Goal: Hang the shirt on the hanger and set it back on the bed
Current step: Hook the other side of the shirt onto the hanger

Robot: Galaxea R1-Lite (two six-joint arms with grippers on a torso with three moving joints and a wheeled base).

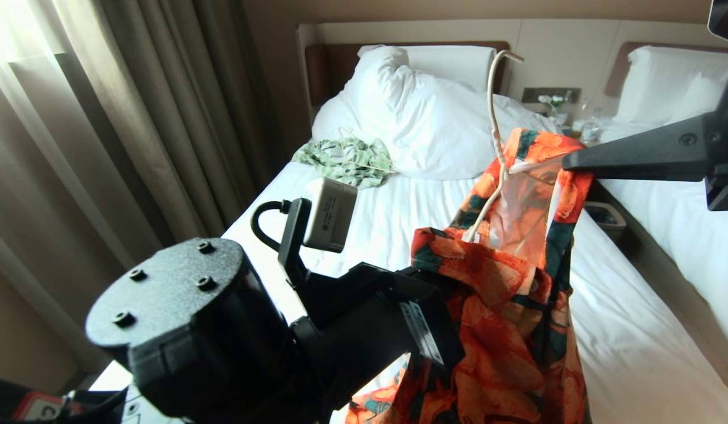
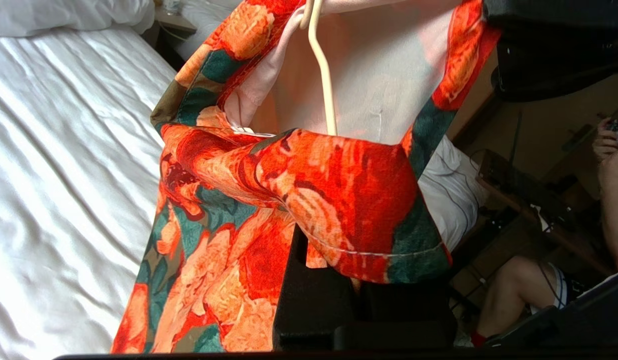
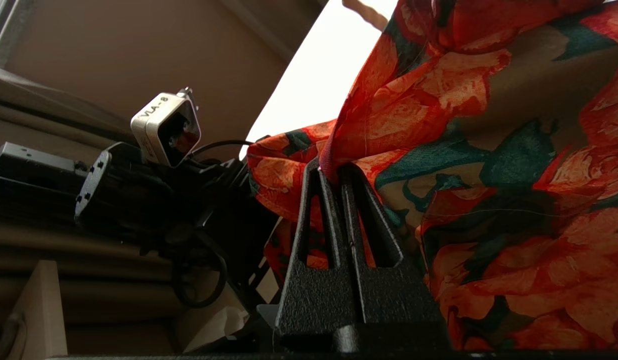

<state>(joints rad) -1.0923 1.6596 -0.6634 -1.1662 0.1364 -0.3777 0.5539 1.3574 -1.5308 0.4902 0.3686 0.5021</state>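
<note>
The left arm is big and close at the near left. It bends and reaches to the right. A small camera box sits on top of its wrist. The left gripper is closed tight, pinching the shirt.

The right arm comes in from the far right, up high, and points to the left. The right gripper is closed too. Its two black fingers press together on a fold of the shirt.
</note>
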